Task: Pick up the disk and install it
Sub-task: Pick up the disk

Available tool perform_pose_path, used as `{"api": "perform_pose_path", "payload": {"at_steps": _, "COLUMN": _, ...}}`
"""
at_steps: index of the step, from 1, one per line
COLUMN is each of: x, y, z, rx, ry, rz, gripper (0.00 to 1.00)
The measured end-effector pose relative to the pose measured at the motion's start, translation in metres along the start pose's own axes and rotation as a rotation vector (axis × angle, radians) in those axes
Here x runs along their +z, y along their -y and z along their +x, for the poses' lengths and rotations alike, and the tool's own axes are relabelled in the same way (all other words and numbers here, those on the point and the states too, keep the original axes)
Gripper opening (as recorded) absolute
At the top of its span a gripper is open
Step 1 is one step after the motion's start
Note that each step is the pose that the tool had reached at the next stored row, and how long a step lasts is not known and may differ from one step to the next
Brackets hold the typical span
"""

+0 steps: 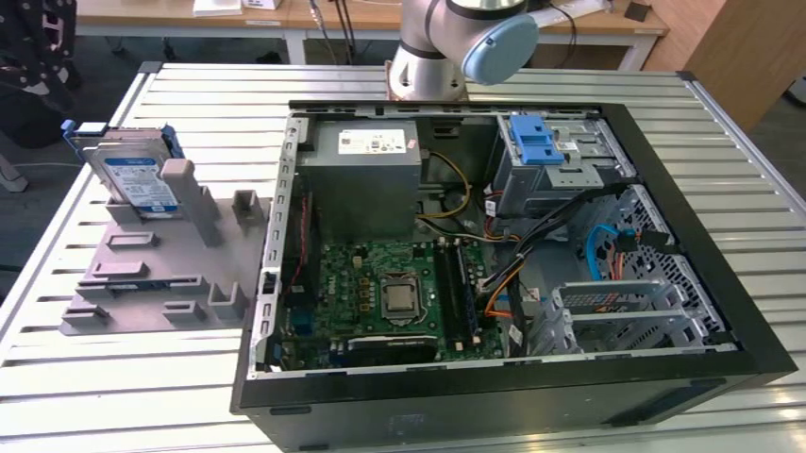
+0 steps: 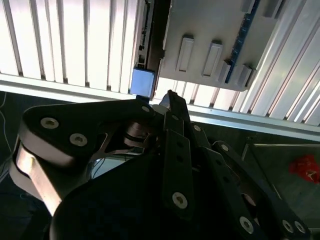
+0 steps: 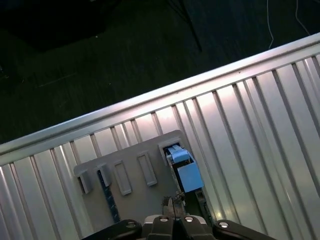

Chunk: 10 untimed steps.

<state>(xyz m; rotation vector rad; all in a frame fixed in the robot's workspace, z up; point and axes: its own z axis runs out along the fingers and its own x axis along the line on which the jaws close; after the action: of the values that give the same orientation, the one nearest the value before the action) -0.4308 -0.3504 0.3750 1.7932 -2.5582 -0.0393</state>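
**Disk parked on the fixture, claw hanging over it empty**

Exterior view first: the disk (image 1: 136,176) stands on edge, leaning back a bit, at the far end of the grey fixture plate (image 1: 151,283). The plate lies on the slatted table (image 1: 101,396), just beside the open computer case (image 1: 504,396) on the exterior view's left. So the disk isn't in the case. Inside the case you can see the drive cage with the blue latch (image 1: 548,143) in the far corner, near the arm's base (image 1: 428,57).

Second wrist view: the gripper (image 2: 170,96) is over the table edge, and its black fingers (image 2: 176,150) run together to a point. As far as I can tell they're closed with nothing pinched between them. The disk's blue end (image 2: 143,82) sits just past the tip, not touching.

First wrist view: it's looking down on the plate (image 3: 130,187), with the disk (image 3: 182,167) seen edge-on at the plate's corner. The fingertips (image 3: 172,206) are pressed together close beside it, holding nothing.
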Motion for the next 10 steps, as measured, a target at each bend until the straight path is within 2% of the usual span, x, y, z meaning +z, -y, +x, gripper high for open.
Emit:
{"api": "perform_pose_path", "payload": {"at_steps": 4, "x": 0.0005, "y": 0.0, "z": 0.0, "rx": -0.052, "ry": 0.0073, "rz": 0.0012, "gripper": 0.11}}
{"api": "perform_pose_path", "payload": {"at_steps": 10, "x": 0.0024, "y": 0.0001, "z": 0.0, "rx": -0.158, "ry": 0.0065, "rz": 0.0002, "gripper": 0.11}}
